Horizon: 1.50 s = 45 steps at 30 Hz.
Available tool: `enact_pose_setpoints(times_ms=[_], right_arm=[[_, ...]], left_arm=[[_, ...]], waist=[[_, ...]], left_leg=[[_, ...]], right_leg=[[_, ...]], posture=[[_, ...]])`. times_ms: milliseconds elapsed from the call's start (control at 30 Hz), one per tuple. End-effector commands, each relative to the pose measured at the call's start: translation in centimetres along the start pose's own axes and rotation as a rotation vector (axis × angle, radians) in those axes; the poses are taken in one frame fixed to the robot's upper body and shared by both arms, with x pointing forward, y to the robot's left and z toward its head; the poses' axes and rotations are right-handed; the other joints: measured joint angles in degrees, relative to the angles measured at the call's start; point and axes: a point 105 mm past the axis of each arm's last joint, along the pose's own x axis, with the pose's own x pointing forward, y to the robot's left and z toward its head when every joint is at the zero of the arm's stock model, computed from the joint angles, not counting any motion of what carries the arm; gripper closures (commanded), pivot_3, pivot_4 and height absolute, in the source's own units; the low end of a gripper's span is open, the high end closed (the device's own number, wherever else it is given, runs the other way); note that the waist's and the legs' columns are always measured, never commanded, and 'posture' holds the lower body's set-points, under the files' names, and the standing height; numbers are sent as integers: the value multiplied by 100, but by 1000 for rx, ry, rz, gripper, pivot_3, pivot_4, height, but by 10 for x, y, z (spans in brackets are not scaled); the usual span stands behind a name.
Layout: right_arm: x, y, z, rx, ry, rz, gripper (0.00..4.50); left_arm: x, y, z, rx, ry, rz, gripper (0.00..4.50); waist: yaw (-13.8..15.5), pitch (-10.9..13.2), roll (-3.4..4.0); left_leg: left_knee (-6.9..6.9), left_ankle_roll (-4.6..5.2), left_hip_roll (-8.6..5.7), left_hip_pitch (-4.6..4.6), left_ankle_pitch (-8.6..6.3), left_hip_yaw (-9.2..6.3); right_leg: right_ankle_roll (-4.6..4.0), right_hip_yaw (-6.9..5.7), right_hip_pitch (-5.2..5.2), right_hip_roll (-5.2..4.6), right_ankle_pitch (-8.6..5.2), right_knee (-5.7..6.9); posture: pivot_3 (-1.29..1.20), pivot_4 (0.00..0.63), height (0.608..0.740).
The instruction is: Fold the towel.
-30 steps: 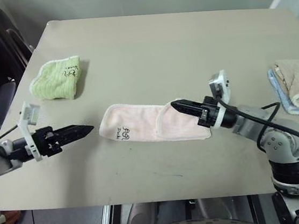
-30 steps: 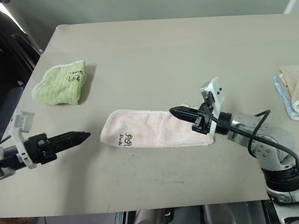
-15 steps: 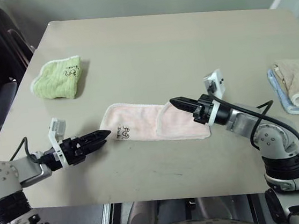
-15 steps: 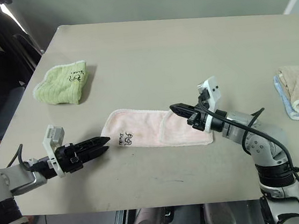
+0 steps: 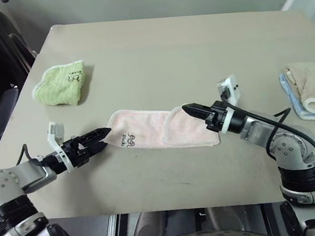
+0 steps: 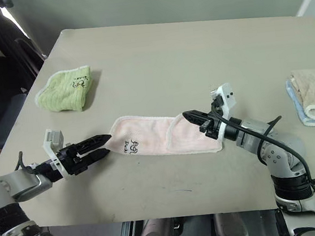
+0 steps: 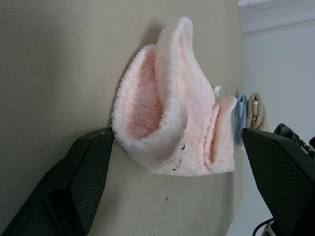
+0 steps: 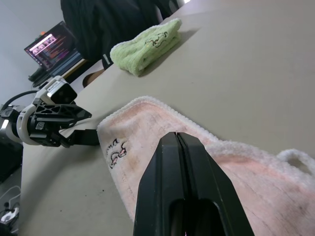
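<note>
Four towels lie on the table (image 5: 155,44): the pink towel (image 5: 159,130) at centre, partly folded; a green one (image 5: 59,83) at ten o'clock; beige (image 5: 312,84) on blue (image 5: 293,101) at three. The left gripper (image 5: 104,138), jaws apart, flanks the pink towel's nine-o'clock end. The right gripper (image 5: 189,110), pinched closed, hovers over its folded flap.

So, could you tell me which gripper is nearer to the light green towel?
Left. The left gripper sits open at the pink towel's left end, below the green towel; the right gripper is further right.
</note>
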Motion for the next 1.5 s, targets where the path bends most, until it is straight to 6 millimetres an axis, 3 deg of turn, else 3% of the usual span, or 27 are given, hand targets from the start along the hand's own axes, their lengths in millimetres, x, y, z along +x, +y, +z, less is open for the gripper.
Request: enact_pose_setpoints(times_ms=[33,467,600,933,1100,1167,1400,1500], right_arm=[[-4,4,12,-33,-39,4,4471],[-4,4,7,-40,-17,-9,4471],[-6,3,5,-47,-10,-17,4500],[-5,3,4,-55,-7,-22,4500],[-6,4,4,-57,-6,-23,4500],[-6,4,4,-57,-9,-21,4500],[-10,5,13,-53,-43,-11,4500],[-15,2,14,-51,-49,-31,4500]], left_arm=[[6,-10,0,22,8,-38,0],[24,-16,2,8,-4,-56,0],[23,-11,5,9,-21,-30,960],[21,-9,5,16,-24,-20,4473],[22,-15,9,22,-35,-44,4473],[25,-26,12,54,-26,-75,4473],[50,-85,21,184,47,-266,4473],[69,-118,10,227,139,-396,4473]], waist=[[16,0,0],[59,9,-17],[56,10,-19],[46,11,-21],[46,11,-21],[47,15,-28],[101,25,-43],[98,28,-48]], left_leg=[[0,0,0,-1,0,0],[0,36,-2,-8,21,0],[0,51,-2,-8,29,0],[0,50,-1,-7,29,0],[0,51,-1,-7,29,0],[0,51,-1,-7,29,0],[2,46,-7,-12,31,-6],[2,57,-7,-12,37,-4]], right_leg=[[0,0,0,0,0,-1],[7,-3,1,0,-4,-12],[8,-3,1,0,-5,-13],[8,-3,0,1,-4,-13],[8,-3,0,1,-5,-13],[8,-3,0,1,-5,-13],[12,-4,7,0,1,-15],[15,-4,6,-1,2,-17]], posture=[[0,150,733],[0,150,733],[0,150,733],[0,150,733],[0,150,733],[0,150,733],[0,150,733],[0,150,733]])
